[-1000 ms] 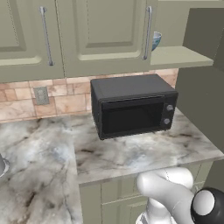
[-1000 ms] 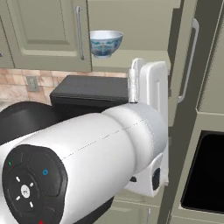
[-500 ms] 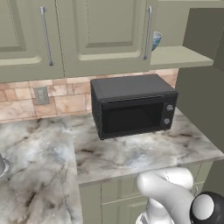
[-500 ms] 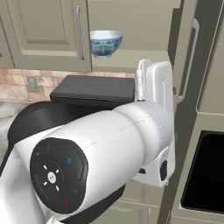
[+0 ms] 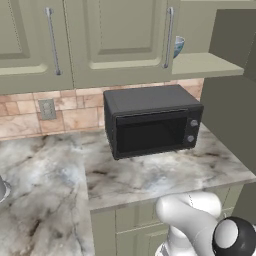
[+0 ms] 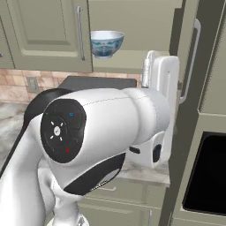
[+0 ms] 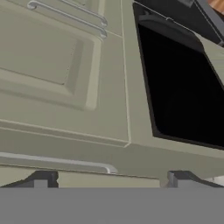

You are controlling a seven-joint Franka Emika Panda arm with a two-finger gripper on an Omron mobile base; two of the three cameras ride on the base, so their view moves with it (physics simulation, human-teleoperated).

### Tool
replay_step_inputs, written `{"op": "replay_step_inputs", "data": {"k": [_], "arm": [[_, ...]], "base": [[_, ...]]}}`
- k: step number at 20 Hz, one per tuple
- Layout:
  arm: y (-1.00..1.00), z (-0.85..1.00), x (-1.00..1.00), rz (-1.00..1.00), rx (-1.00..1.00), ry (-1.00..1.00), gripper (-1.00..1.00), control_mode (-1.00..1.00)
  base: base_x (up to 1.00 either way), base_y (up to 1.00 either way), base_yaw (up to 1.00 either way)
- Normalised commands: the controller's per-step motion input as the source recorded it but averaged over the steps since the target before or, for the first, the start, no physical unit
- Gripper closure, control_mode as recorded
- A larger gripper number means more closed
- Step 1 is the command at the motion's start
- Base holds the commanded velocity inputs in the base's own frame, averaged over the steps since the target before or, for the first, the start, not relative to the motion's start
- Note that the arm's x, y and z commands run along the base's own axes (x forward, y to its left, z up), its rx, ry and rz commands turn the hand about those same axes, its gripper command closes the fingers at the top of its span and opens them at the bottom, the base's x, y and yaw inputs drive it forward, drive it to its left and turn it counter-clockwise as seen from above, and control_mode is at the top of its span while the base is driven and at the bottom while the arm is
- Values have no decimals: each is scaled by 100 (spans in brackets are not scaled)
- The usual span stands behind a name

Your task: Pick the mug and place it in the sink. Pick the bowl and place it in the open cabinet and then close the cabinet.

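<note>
Bowl (image 6: 106,43), white with blue-green patterning, stands upright on the plain green shelf of the open cabinet (image 6: 132,62), near the shelf's left end, just beside the closed neighbouring door and its long bar handle (image 6: 80,33). In the left base view only the bowl's rim edge peeks out past that door's handle. The cabinet's own door (image 6: 187,62) stands swung open to the right of the shelf. Below the shelf a black microwave (image 5: 151,120) sits on the marble tabletop (image 5: 150,175) against the tiled backsplash. Hand (image 7: 109,179) is released, its dark fingertips (image 7: 41,178) set wide apart with nothing between them, and it faces a panelled green cabinet front beside a dark glass oven door (image 7: 183,92).
</note>
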Motion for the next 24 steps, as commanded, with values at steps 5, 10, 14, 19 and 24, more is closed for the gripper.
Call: {"op": "replay_step_inputs", "data": {"k": [5, 10, 14, 19, 24], "arm": [[-16, 0, 34, -3, 0, 0, -100, -100], [-22, -2, 26, -1, 2, 0, -100, -100], [-6, -8, 28, -1, 2, 0, -100, -100], [-2, -4, 46, 0, 1, 0, -100, -100], [-16, 0, 13, -1, 1, -2, -100, -100]], "base": [[0, 0, 0], [0, 0, 0], [0, 0, 0], [0, 0, 0], [0, 0, 0]]}}
